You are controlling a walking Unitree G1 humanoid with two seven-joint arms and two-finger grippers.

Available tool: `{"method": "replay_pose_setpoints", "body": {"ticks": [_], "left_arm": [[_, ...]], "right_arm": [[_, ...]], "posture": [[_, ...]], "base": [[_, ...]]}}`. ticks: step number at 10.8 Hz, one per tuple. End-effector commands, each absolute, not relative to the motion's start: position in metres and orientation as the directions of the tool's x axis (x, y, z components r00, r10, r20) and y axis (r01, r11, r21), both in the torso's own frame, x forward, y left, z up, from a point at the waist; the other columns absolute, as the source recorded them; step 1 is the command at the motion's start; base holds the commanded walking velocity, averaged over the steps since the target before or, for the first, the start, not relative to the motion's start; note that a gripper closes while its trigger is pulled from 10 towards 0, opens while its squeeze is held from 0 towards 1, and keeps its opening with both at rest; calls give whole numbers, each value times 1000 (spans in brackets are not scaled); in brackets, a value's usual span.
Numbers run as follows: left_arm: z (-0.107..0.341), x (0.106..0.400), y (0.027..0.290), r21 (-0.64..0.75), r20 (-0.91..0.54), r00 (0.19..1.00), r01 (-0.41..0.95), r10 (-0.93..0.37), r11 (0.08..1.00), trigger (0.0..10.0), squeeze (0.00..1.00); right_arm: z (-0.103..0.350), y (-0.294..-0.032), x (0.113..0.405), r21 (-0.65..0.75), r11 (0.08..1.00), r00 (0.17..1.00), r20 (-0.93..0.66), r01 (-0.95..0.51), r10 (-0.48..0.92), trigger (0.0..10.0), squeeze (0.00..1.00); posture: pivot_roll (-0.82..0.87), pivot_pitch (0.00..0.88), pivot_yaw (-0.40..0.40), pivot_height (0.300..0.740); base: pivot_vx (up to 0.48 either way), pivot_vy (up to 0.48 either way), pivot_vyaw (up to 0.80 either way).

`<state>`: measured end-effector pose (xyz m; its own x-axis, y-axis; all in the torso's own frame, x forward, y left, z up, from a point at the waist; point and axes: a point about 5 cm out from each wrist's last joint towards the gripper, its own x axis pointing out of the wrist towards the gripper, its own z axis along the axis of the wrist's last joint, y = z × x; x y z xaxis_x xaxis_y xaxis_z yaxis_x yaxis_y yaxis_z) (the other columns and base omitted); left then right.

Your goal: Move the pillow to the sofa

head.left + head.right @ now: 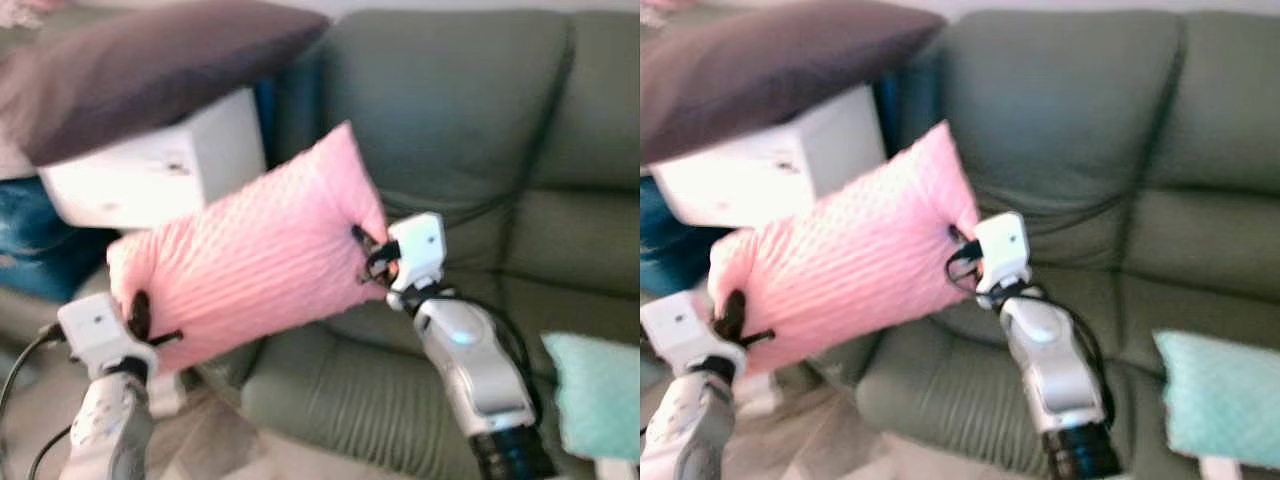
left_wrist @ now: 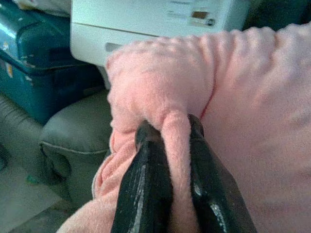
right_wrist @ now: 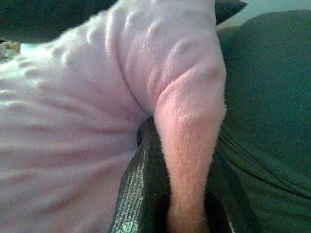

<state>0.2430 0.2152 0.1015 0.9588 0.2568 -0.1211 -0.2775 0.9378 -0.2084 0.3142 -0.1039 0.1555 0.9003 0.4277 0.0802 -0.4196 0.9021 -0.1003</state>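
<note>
Pillow [image 1: 250,265] is up in the air, centre of the frame, slung between both arms and tilted, its upper corner toward the sofa [image 1: 460,130] backrest, lower end at lower left. We've got it by 2 ends: left gripper [image 1: 140,318] at lower left, fingers [image 2: 146,184] pinched on a fold of pink fabric; right gripper [image 1: 368,255] mid-frame, fingers closed on the opposite corner, a ridge of cloth squeezed between them in the right wrist view. It touches no cushion yet, hanging approx. over the sofa's arm and the front edge of the seat.

Progress, as we judge it: pickup done, carry mostly done, placement left. We'd say what remains is to bring it over the green seat, lower, then let go w/ both.

Beyond, upper left: dark pillow [image 1: 140,60] on a white box [image 1: 160,165], blue bin [image 2: 34,63] beside. Teal cushion [image 1: 600,395] sits at lower right on the sofa; we'd keep clear of it.
</note>
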Motion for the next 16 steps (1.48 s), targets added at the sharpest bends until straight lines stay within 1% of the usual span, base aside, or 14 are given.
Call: {"method": "replay_pose_setpoints", "body": {"ticks": [1,2,3,6,8,11,14,15,16], "left_arm": [[100,243,221,-187,-128,953,-296,275,937,10000,0],[98,244,217,-190,-133,958,-277,255,942,10000,0],[97,244,216,-192,-139,959,-271,247,943,10000,0],[93,247,213,-195,-148,963,-253,226,948,10000,0],[94,255,212,-204,-137,970,-225,200,953,10000,0],[92,254,213,-212,-129,976,-200,175,957,10000,0],[92,254,211,-217,-121,981,-178,154,960,10000,0],[93,255,208,-231,-104,985,-159,138,960,10000,0],[88,256,205,-228,-117,987,-137,112,964,10000,0]], "right_arm": [[161,-109,316,-101,918,913,109,-384,393,10000,0],[159,-112,317,-91,930,927,95,-355,363,10000,0],[157,-116,317,-71,939,936,79,-337,342,10000,0],[155,-117,316,-78,940,938,76,-333,339,10000,0],[156,-119,317,-89,944,943,76,-319,325,10000,0],[153,-123,316,-93,952,953,54,-292,297,10000,0],[152,-121,315,-102,950,952,57,-295,302,10000,0],[153,-121,313,-124,950,952,74,-285,296,10000,0],[149,-135,312,-172,966,976,69,-191,205,10000,0]], "posture": [[-190,46,83,740],[-194,44,85,740],[-197,43,86,740],[-204,36,88,740],[-209,35,85,740],[-209,37,86,740],[-208,38,86,740],[-209,38,85,740],[-207,36,83,740]], "base": [[0,0,0],[0,0,0],[0,0,-769],[0,0,-769],[0,0,-769],[0,0,-763],[0,0,-763],[0,0,0],[0,0,0]]}}
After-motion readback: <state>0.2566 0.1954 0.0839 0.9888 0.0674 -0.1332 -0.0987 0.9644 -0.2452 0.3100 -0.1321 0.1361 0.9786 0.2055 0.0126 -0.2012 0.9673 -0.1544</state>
